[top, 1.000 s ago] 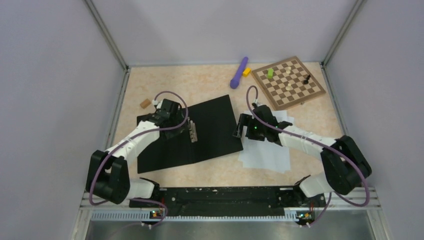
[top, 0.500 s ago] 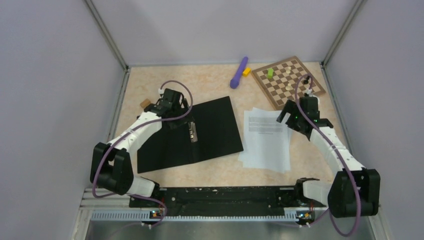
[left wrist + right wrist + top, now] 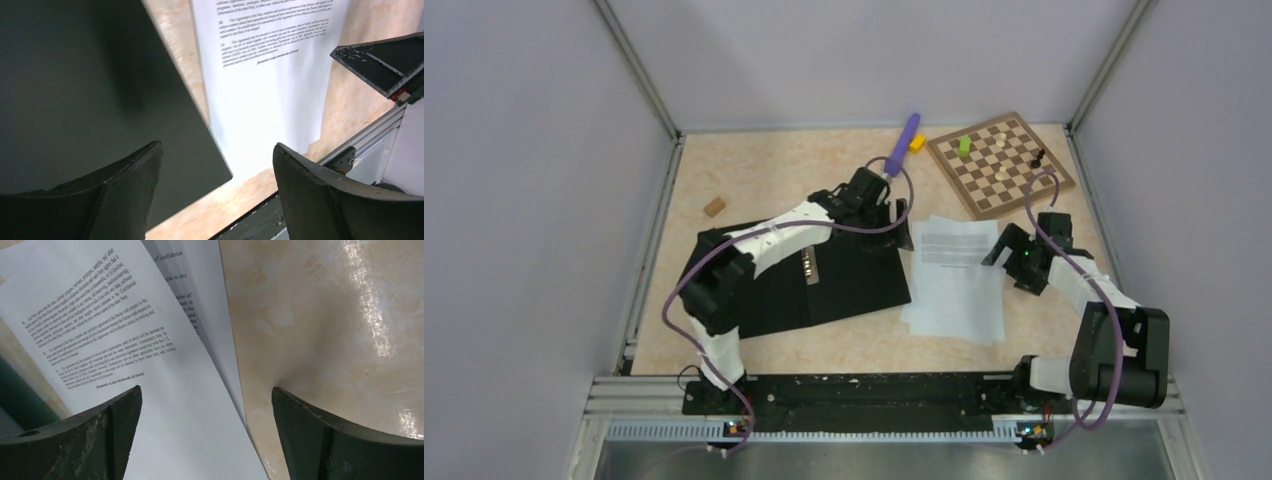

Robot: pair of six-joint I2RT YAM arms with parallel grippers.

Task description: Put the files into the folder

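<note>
Though flat, matte black folder [image 3: 849, 275] beside thin files [image 3: 954, 295]

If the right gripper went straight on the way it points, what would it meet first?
The right gripper would likely land on the stack of white printed paper sheets, close to their edge.

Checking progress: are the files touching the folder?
Touching. Left wrist view: the folder corner overlaps the edge of the files, with no table showing between them there.
</note>
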